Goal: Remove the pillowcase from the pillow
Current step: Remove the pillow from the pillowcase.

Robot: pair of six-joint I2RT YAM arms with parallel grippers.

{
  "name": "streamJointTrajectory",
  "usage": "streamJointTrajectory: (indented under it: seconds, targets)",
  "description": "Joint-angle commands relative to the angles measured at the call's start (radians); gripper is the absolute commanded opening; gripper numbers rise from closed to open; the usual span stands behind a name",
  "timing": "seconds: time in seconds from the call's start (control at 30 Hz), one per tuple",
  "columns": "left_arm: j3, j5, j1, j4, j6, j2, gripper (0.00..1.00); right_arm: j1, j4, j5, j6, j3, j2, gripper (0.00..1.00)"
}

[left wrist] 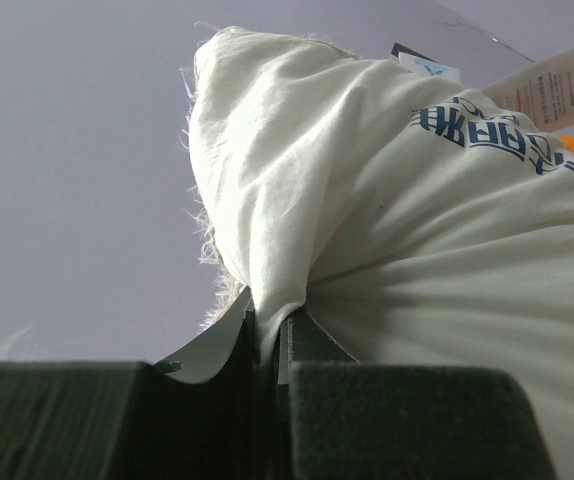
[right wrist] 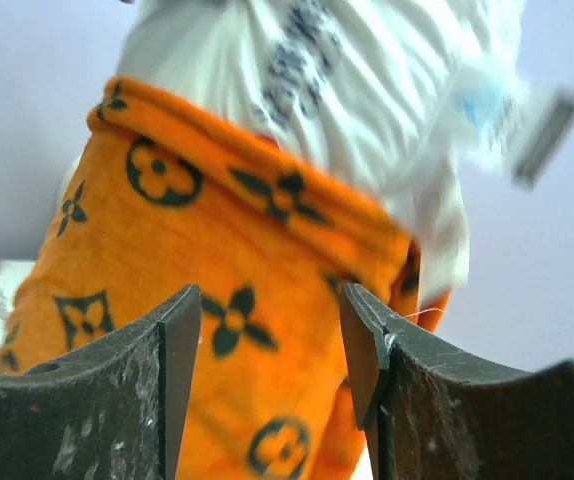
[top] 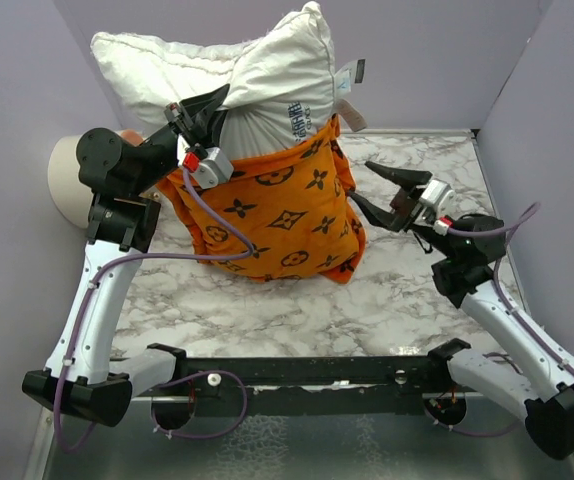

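Pillowcase point(top: 287, 215) hides lower half of pillow point(top: 257, 70). Tag point(right wrist: 545, 120) blurred in my right wrist view. Cylinder point(top: 65, 180) partly behind my left arm point(top: 102, 290).

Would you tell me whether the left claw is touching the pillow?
Touching: in the left wrist view, the left claw pinches white fabric of the pillow.

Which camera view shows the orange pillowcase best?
Top external: the pillowcase shows nearly whole, around the pillow's lower part. The right wrist view shows only its upper hem and front close up; the left wrist view catches just an orange sliver at the right edge.
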Motion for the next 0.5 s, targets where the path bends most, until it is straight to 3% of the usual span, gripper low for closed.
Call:
streamJointTrajectory:
  seconds: [0.0,0.2,0.3,0.47]
  targets:
    - [0.052,0.020,0.005,0.123,-0.001,-0.057,0.00,0.101,-0.221,-0.108,-0.408,0.216,0.120,0.55]
    - [0.061,0.025,0.005,0.096,-0.002,-0.057,0.00,0.261,-0.529,-0.073,-0.738,0.509,0.287,0.51]
    - [0.063,0.026,0.006,0.092,0.006,-0.059,0.00,0.305,-0.646,-0.043,-0.826,0.594,0.346,0.48]
    - [0.061,0.036,0.006,0.090,0.004,-0.065,0.00,0.347,-0.692,0.043,-0.891,0.635,0.397,0.42]
